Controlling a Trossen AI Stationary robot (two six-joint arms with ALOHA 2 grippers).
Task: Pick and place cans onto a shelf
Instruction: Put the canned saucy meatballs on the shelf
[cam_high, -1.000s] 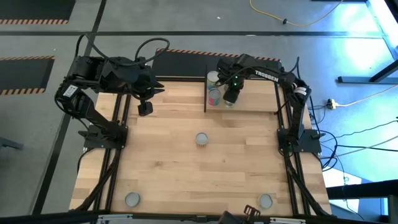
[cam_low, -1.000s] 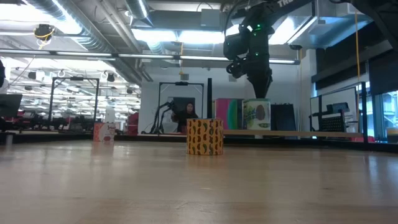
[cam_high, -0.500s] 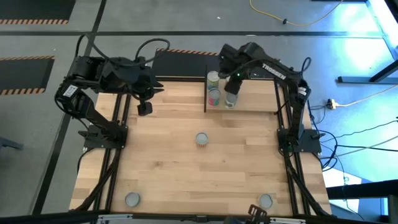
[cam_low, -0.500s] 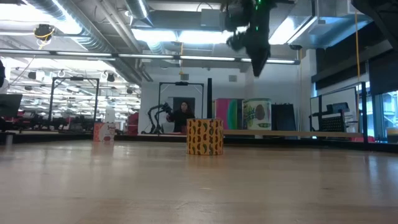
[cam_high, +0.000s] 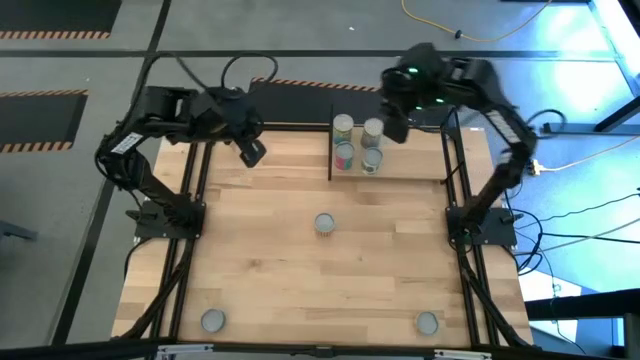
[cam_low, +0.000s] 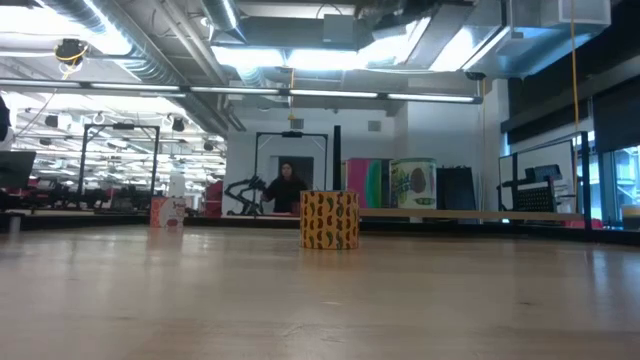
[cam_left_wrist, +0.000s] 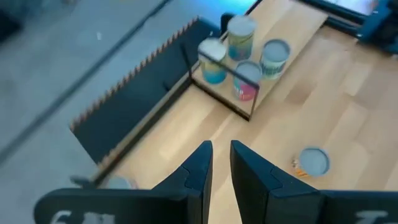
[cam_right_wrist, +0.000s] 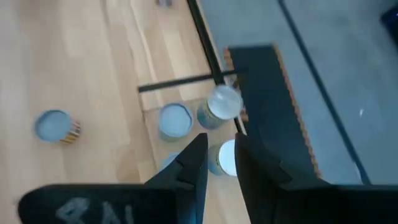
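Several cans stand on their bases on the light wood shelf (cam_high: 410, 160) at the table's far edge, among them a pale one (cam_high: 343, 125) and a pink one (cam_high: 345, 156). They also show in the left wrist view (cam_left_wrist: 247, 78) and the right wrist view (cam_right_wrist: 175, 121). One yellow-patterned can (cam_high: 324, 224) stands at mid-table (cam_low: 329, 220). Two more cans (cam_high: 212, 320) (cam_high: 427, 322) stand near the front edge. My right gripper (cam_high: 394, 124) hangs high above the shelf, open and empty (cam_right_wrist: 219, 144). My left gripper (cam_high: 252, 152) hovers at the far left, part open and empty (cam_left_wrist: 221, 149).
The shelf's thin black panel (cam_high: 330, 145) stands upright at its left end. A black mat (cam_high: 290, 100) lies beyond the table's far edge. Bare tabletop (cam_high: 250, 260) surrounds the mid-table can. A person (cam_low: 286, 188) shows in the room far behind.
My right gripper has risen from just above the shelf's cans and drawn back toward the far edge, to the very top of the low view; the cans stay standing on the shelf. My left gripper has moved a little toward the table's far edge and turned.
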